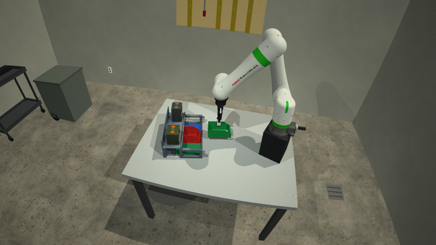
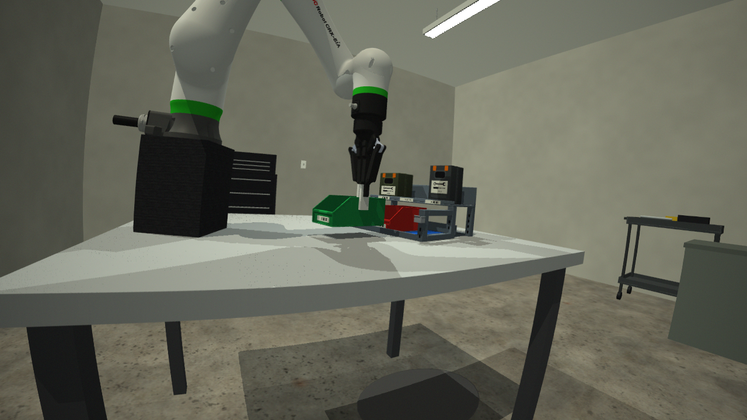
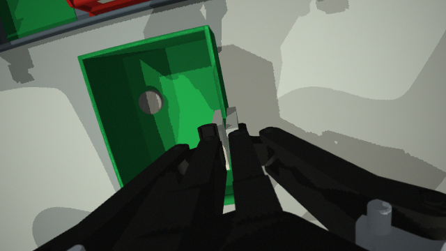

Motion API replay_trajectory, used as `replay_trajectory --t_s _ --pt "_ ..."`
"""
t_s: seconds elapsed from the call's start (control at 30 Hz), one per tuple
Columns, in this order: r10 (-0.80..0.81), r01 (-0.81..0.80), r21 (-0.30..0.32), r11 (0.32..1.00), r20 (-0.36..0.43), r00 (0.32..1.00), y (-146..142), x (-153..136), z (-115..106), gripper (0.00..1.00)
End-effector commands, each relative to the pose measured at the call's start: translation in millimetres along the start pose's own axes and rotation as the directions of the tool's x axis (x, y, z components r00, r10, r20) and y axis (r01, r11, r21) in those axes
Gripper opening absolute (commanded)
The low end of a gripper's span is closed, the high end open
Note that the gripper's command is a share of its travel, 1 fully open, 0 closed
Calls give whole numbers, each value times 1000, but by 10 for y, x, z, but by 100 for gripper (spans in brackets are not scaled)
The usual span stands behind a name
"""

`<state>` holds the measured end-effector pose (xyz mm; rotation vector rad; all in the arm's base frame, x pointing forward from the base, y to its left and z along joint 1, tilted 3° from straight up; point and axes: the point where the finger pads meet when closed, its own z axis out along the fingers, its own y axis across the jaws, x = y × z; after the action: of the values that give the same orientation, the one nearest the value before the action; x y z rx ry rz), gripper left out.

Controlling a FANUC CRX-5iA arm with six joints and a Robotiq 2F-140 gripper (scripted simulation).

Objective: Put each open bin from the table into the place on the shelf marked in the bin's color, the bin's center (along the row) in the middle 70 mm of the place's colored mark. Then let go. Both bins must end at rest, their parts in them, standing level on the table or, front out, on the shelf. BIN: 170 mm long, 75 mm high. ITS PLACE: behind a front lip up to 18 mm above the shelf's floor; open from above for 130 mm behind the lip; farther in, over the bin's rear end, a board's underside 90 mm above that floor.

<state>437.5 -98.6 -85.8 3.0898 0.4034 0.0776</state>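
Observation:
The green bin (image 1: 218,133) (image 2: 339,214) (image 3: 188,101) hangs level a little above the table, beside the shelf, its low front away from the shelf. A round grey part (image 3: 150,102) lies in it. My gripper (image 1: 218,123) (image 2: 363,200) (image 3: 228,123) is shut on one side wall of this bin, one fingertip inside and one outside. The red bin (image 1: 191,134) (image 2: 404,218) (image 3: 83,4) stands on the shelf (image 1: 191,149) (image 3: 77,26), front out, between the green mark (image 1: 191,146) (image 3: 45,17) and the blue mark (image 1: 198,126) (image 2: 423,232). The mark under the red bin is hidden.
An olive toolbox (image 1: 173,136) (image 2: 395,186) and a dark toolbox (image 1: 176,113) (image 2: 443,186) stand on the shelf's upper board, behind the open places. Side frames with rails close the shelf's two ends. The robot's black base (image 1: 273,147) (image 2: 182,185) stands across the table (image 1: 213,179).

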Motion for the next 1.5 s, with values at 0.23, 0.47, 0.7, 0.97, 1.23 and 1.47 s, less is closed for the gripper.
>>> replay_trajectory --t_s 0.23,0.47,0.7,0.97,1.23,1.47 --pt "0 0 -1 1000 0 1000 -293 -10 3 0" --pt "-1 1 -1 1000 0 1000 -544 -20 7 0" --pt "-1 1 -1 1000 0 1000 -780 -30 11 0" --pt "-1 1 -1 1000 0 1000 -962 -38 14 0" --pt "-2 2 -1 1000 0 1000 -1167 -47 17 0" --pt "-2 2 -1 1000 0 1000 -1271 -51 19 0"
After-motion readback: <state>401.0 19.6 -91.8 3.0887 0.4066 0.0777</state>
